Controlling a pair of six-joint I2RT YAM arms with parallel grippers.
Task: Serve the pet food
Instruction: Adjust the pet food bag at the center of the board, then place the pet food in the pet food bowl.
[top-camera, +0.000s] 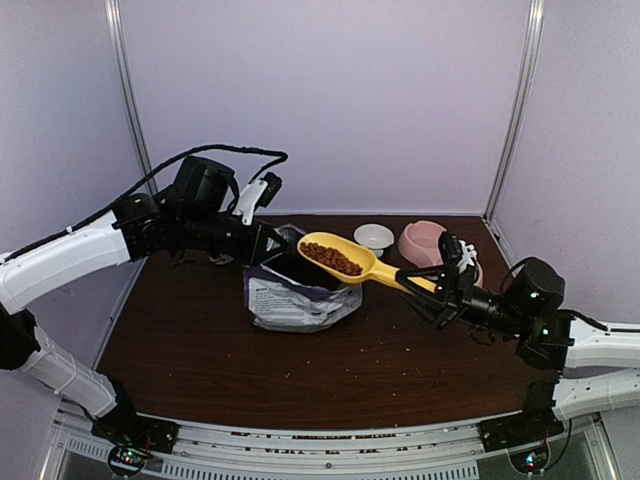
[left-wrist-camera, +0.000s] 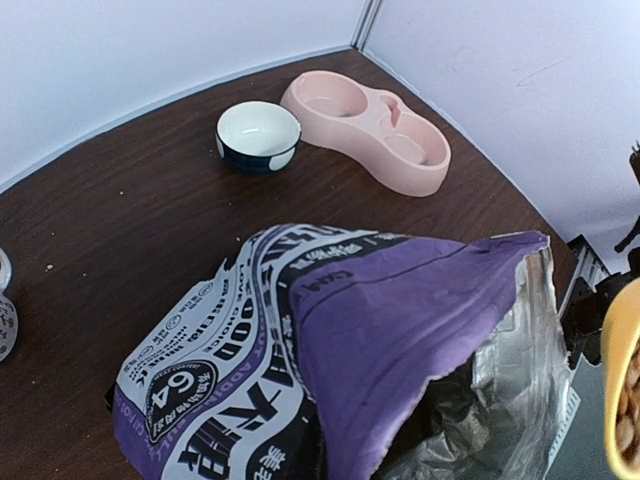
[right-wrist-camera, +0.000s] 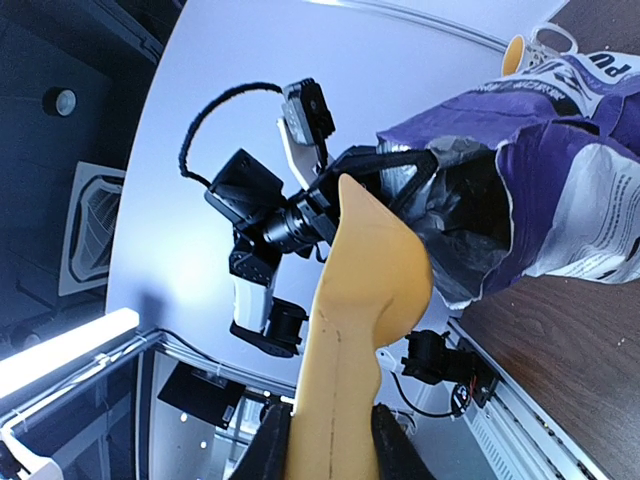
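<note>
The pet food (top-camera: 331, 258) is brown kibble heaped in a yellow scoop (top-camera: 345, 260), which is held in the air over the open purple bag (top-camera: 297, 296). My right gripper (top-camera: 424, 282) is shut on the scoop's handle. In the right wrist view its pads (right-wrist-camera: 268, 448) clamp the handle and only the scoop's underside (right-wrist-camera: 365, 290) shows. My left gripper (top-camera: 266, 240) holds the bag's upper rim open. In the left wrist view the bag (left-wrist-camera: 390, 330) hides its fingers, and the scoop's edge (left-wrist-camera: 618, 380) shows at the right. The pink double bowl (top-camera: 424, 240) stands behind the scoop, at the back right.
A small white bowl (top-camera: 374, 237) stands left of the pink bowl (left-wrist-camera: 370, 130); it also shows in the left wrist view (left-wrist-camera: 258, 135). A few loose pellets lie scattered on the dark table (top-camera: 200, 340). White walls close the back and sides.
</note>
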